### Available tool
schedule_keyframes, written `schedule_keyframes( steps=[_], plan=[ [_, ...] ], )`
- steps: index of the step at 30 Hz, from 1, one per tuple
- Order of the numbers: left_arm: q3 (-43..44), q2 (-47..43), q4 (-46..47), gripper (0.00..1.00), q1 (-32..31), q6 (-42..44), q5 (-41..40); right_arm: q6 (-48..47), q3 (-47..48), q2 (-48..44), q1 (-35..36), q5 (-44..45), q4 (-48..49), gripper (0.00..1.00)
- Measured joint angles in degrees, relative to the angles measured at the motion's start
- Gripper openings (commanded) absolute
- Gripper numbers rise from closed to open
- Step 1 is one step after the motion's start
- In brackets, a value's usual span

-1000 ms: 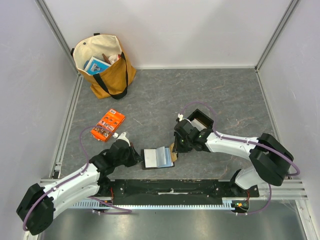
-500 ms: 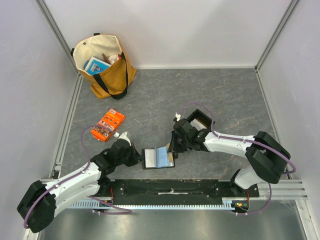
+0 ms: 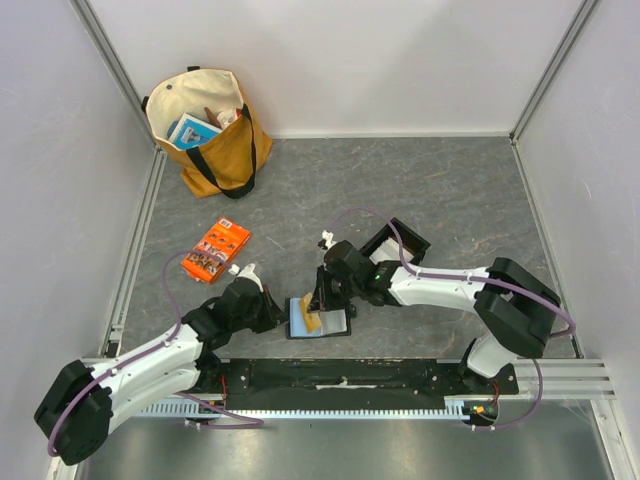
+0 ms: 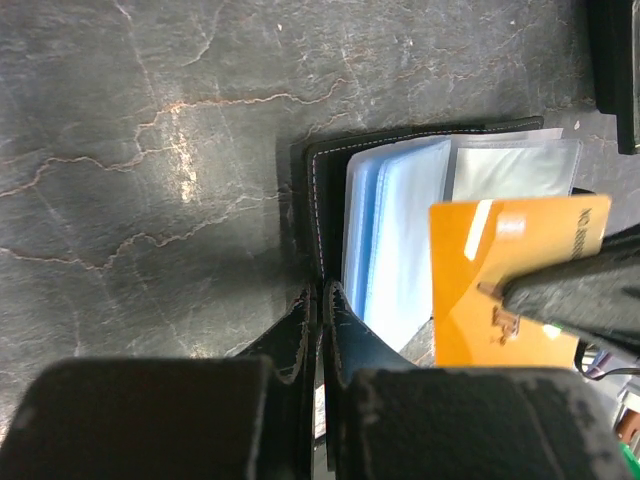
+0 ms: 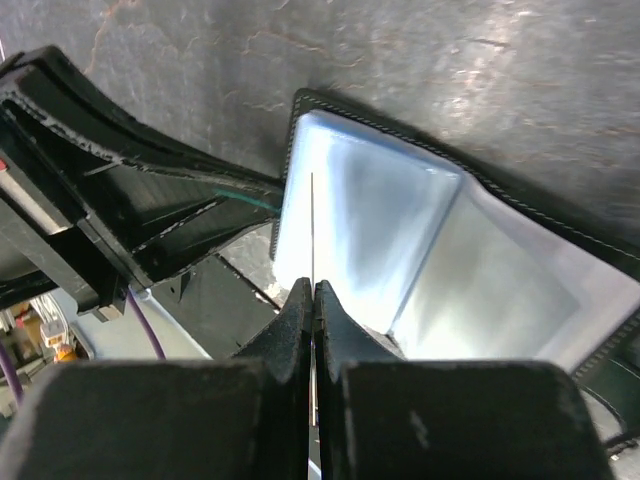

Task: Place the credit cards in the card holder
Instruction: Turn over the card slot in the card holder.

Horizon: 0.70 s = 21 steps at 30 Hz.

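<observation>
Near table (image 3: 450, 190) edge: one card holder (image 3: 335, 323), black, open, bluish sleeves, pinched by my left hand (image 3: 280, 314); one orange card (image 3: 311, 322), clamped in my right hand (image 3: 320, 300).

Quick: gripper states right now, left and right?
Left gripper: closed on the holder edge.
Right gripper: closed on an orange card.

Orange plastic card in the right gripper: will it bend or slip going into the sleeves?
The thin orange plastic card is probably stiff: edge-on in the right wrist view it looks straight. Its glossy face may slip in the right gripper. The black card holder's clear sleeves look floppy and could buckle.
</observation>
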Motion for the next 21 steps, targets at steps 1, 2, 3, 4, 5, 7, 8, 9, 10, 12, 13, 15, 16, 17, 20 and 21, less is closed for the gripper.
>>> schedule_keyframes(
  steps=[1, 2, 3, 4, 5, 7, 8, 9, 10, 12, 13, 15, 16, 17, 20, 21],
  plan=[
    [0.0, 0.0, 0.0, 0.02, 0.0, 0.0, 0.0, 0.0, 0.3, 0.5, 0.4, -0.3, 0.1, 0.00],
    [0.0, 0.0, 0.1, 0.02, 0.0, 0.0, 0.0, 0.0, 0.7, 0.9, 0.9, -0.6, 0.3, 0.00],
    [0.0, 0.0, 0.1, 0.02, 0.0, 0.0, 0.0, 0.0, 0.9, 0.9, 1.2, -0.7, 0.2, 0.00],
    [0.0, 0.0, 0.2, 0.02, 0.0, 0.0, 0.0, 0.0, 1.1, 0.9, 1.3, -0.7, 0.3, 0.00],
    [0.0, 0.0, 0.2, 0.02, 0.0, 0.0, 0.0, -0.1, 1.4, 0.8, 1.3, -0.6, 0.3, 0.00],
    [0.0, 0.0, 0.2, 0.02, 0.0, 0.0, 0.0, -0.2, 1.5, 0.4, 1.3, 0.1, 0.2, 0.00],
    [0.0, 0.0, 0.3, 0.02, 0.0, 0.0, 0.0, -0.3, 1.5, -0.2, 1.1, 1.0, -0.2, 0.00],
    [0.0, 0.0, 0.2, 0.02, 0.0, 0.0, 0.0, -0.3, 1.4, -1.0, 0.9, 1.3, -0.4, 0.00],
    [0.0, 0.0, 0.3, 0.02, 0.0, 0.0, 0.0, -0.3, 1.2, -1.6, 0.7, 1.6, -0.3, 0.00],
    [0.0, 0.0, 0.3, 0.02, 0.0, 0.0, 0.0, -0.3, -0.1, -3.3, -0.2, 2.0, 0.2, 0.00],
    [0.0, 0.0, 0.2, 0.02, 0.0, 0.0, 0.0, -0.2, -0.9, -3.8, -0.7, 2.2, 0.5, 0.00],
    [0.0, 0.0, 0.3, 0.02, 0.0, 0.0, 0.0, 0.0, -3.3, -4.5, -1.6, 2.4, 1.9, 0.00],
    [0.0, 0.0, 0.3, 0.02, 0.0, 0.0, 0.0, 0.2, -4.5, -4.6, -2.0, 2.3, 2.4, 0.00],
    [0.0, 0.0, 0.3, 0.02, 0.0, 0.0, 0.0, 0.5, -5.7, -4.6, -2.3, 2.3, 3.0, 0.00],
    [0.0, 0.0, 0.3, 0.02, 0.0, 0.0, 0.0, 1.6, -10.0, -4.6, -3.4, 1.5, 5.9, 0.00],
    [0.0, 0.0, 0.3, 0.02, 0.0, 0.0, 0.0, 2.0, -11.2, -4.6, -3.7, 1.0, 6.9, 0.00]
  ],
)
